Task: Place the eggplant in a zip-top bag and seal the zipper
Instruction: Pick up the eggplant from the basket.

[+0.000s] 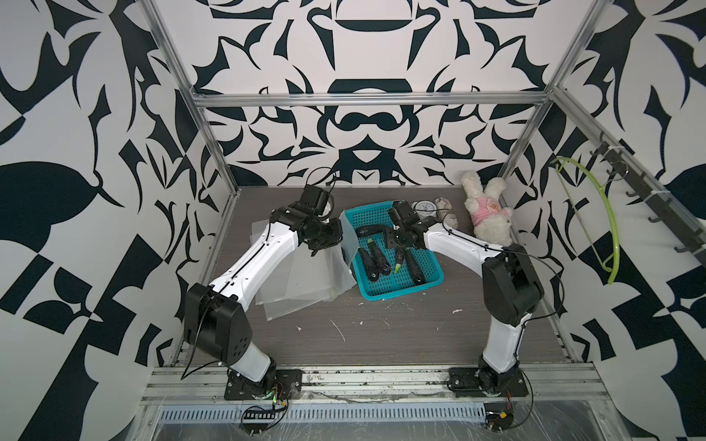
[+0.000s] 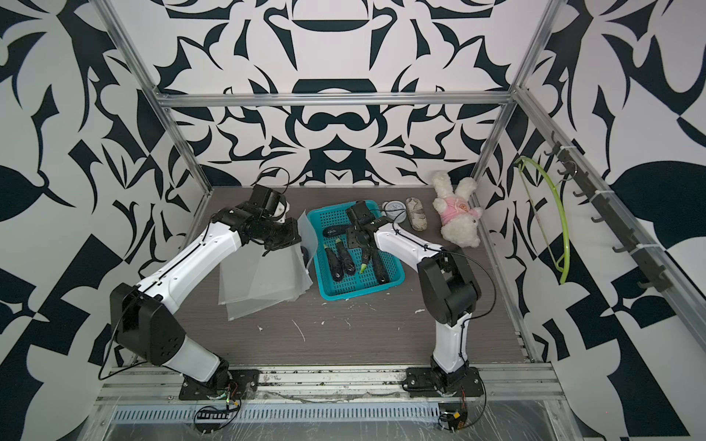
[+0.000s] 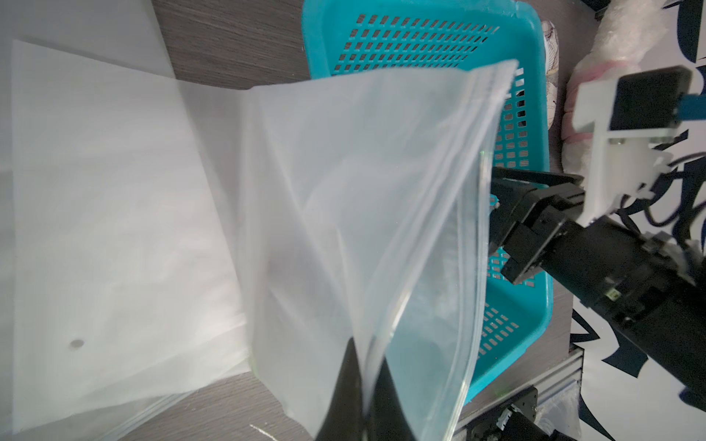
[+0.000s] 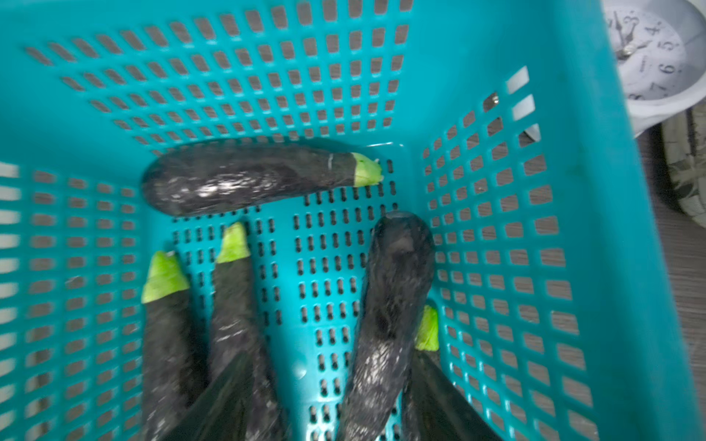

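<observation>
**A:** Entry one, the step in hand?

**B:** Picking. The left claw (image 3: 365,385) is pinching shut on a zip-top bag (image 3: 344,210) at its mouth edge. It is holding the bag raised just beside the teal basket (image 1: 401,292), above spare bags (image 1: 298,290) lying on the surface (image 1: 382,336). Beyond it, the right claw (image 4: 332,359) is hovering low inside the basket. Its jaws are standing apart astride one eggplant (image 4: 393,298) and gripping nothing.

**A:** Handling advice?

**B:** In my judgement, it should be closing across the thick middle, avoiding the neighbour alongside, then lifting straight up toward the bag's mouth.

**A:** Entry two, appearance?

**B:** Five seem to be lying in the basket, four nearer and one crosswise at the back. They are long, slim, glossy purple-black with pale green caps, and probably slippery.
</observation>
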